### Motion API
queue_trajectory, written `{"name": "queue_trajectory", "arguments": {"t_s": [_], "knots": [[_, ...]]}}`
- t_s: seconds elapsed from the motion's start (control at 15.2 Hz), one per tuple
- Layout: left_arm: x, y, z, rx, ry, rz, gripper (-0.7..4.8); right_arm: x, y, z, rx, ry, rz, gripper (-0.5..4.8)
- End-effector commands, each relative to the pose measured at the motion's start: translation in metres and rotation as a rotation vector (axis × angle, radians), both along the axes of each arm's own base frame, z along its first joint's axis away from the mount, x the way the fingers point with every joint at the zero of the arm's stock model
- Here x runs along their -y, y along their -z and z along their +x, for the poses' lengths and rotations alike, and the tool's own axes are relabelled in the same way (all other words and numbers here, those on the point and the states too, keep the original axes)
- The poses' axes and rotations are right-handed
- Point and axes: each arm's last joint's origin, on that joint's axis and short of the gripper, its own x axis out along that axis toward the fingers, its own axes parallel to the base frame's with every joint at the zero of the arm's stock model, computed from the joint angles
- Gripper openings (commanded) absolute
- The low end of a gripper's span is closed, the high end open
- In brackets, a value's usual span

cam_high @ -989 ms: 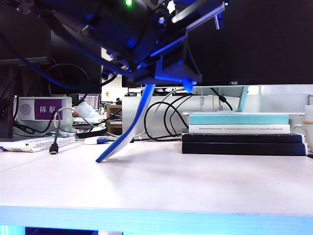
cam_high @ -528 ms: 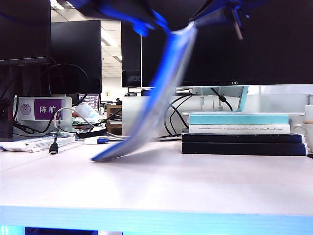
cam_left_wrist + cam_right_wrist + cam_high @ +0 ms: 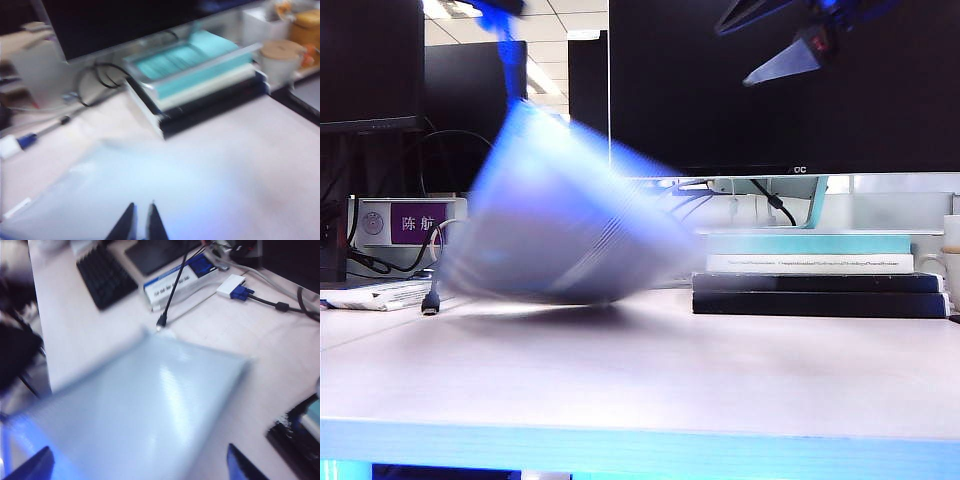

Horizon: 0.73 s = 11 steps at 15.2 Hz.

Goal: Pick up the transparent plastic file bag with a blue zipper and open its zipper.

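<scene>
The transparent plastic file bag (image 3: 560,230) hangs above the table as a broad, motion-blurred whitish sheet, its lower edge just over the tabletop. It dangles from my left gripper (image 3: 498,8), which is at the top left edge of the exterior view. In the left wrist view that gripper (image 3: 141,220) is shut, with the bag (image 3: 150,185) spread beyond its tips. The blue zipper (image 3: 12,440) shows only as a smeared blue strip along one edge. My right gripper (image 3: 732,56) hovers at the upper right, apart from the bag. Its jaws (image 3: 137,460) stand wide open over the bag (image 3: 150,400).
A stack of books (image 3: 810,270) lies at the right of the table under a dark monitor (image 3: 770,90). A cable with a USB plug (image 3: 430,305) and a nameplate (image 3: 415,222) sit at the left. A keyboard (image 3: 105,275) and a lidded cup (image 3: 280,55) lie further off.
The bag hung edge-on between both grippers; now it swings broadside to the left. My right gripper has opened and let go. My left gripper has risen up and leftward with the bag.
</scene>
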Motion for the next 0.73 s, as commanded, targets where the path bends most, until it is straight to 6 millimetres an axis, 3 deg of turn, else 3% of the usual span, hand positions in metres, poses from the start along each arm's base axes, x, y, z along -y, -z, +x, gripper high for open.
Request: {"name": "queue_trajectory", "arguments": {"t_s": [0.07,0.46,0.73], "knots": [[-0.004,-0.024,0.000,0.090,0.068,0.015,-0.05,-0.002,-0.010,-0.023,0.097,-0.102,-0.079,4.32],[-0.014,-0.074,0.006,0.211,0.149,-0.053,-0.05,-0.027,-0.041,-0.079,0.162,-0.342,0.012,4.31],[-0.020,-0.077,0.012,0.181,0.244,-0.099,-0.05,-0.054,-0.040,-0.103,0.250,-0.567,0.026,4.28]]}}
